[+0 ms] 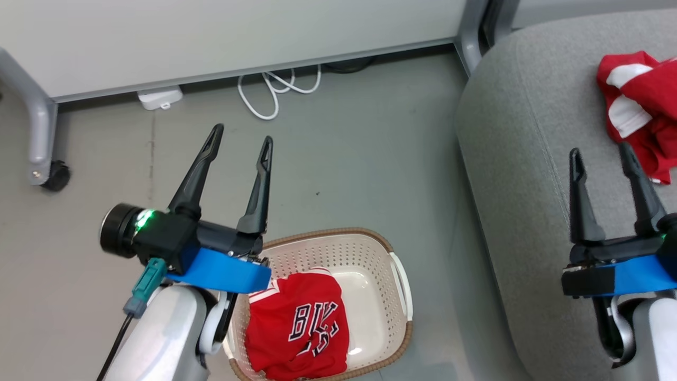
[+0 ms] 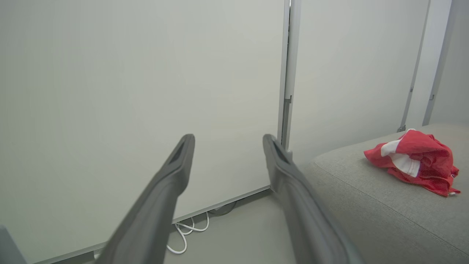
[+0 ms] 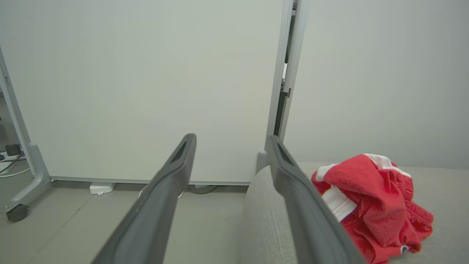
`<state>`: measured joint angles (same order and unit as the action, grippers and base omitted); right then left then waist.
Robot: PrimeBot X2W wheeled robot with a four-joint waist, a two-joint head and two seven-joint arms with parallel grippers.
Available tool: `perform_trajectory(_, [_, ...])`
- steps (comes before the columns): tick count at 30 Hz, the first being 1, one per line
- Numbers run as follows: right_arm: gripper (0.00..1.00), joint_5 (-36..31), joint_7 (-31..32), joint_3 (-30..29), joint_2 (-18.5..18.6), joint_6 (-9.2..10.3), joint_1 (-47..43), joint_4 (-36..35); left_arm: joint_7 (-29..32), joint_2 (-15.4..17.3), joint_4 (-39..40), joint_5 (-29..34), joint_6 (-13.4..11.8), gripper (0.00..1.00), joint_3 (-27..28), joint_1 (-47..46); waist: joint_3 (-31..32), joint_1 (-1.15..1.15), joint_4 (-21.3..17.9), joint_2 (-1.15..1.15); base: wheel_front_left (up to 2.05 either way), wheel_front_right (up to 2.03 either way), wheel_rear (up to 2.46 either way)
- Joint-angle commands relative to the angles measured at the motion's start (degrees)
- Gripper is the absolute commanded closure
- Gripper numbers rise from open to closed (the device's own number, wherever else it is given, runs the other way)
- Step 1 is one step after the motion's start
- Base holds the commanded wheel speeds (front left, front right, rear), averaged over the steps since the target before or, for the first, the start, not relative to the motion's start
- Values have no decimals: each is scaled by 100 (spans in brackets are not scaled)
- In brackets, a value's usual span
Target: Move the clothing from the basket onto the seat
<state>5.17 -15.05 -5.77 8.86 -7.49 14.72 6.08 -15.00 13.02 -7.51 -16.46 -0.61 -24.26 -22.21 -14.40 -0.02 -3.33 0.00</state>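
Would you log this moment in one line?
lettered red jersey in cream basket | striped red jersey on grey seat | left gripper, right gripper open

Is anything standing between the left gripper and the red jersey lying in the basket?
Nothing visible does. The lettered jersey lies uncovered in the open-topped basket. The left gripper, jaws open, hangs above it, fingers pointing past the far rim.

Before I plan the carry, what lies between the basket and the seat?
Bare grey floor lies between the basket and the seat, as the head view shows.
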Motion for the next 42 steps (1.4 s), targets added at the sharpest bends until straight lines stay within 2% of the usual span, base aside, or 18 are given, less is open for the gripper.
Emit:
perform_trajectory(1, [0, -12, -20, 64, -68, -1, -132, -51, -26, -61, 36, 75, 81, 0, 201, 197, 187, 2, 182, 0, 0, 0, 0])
perform_trajectory(9, [0, -40, -20, 244, -305, -1, -497, -176, -27, -325, 183, 411, 321, 0, 1014, 848, 458, 2, 435, 0, 0, 0, 0])
perform_trajectory(19, [0, -127, -20, 284, -495, -1, -855, -217, -27, -606, 127, 651, 539, 0, 1712, 1492, 765, 2, 599, 0, 0, 0, 0])
perform_trajectory(42, [0, -75, -20, 325, -574, -1, -1291, -25, -27, -898, -59, 913, 781, 0, 2119, 1961, 1166, 2, 777, 0, 0, 0, 0])
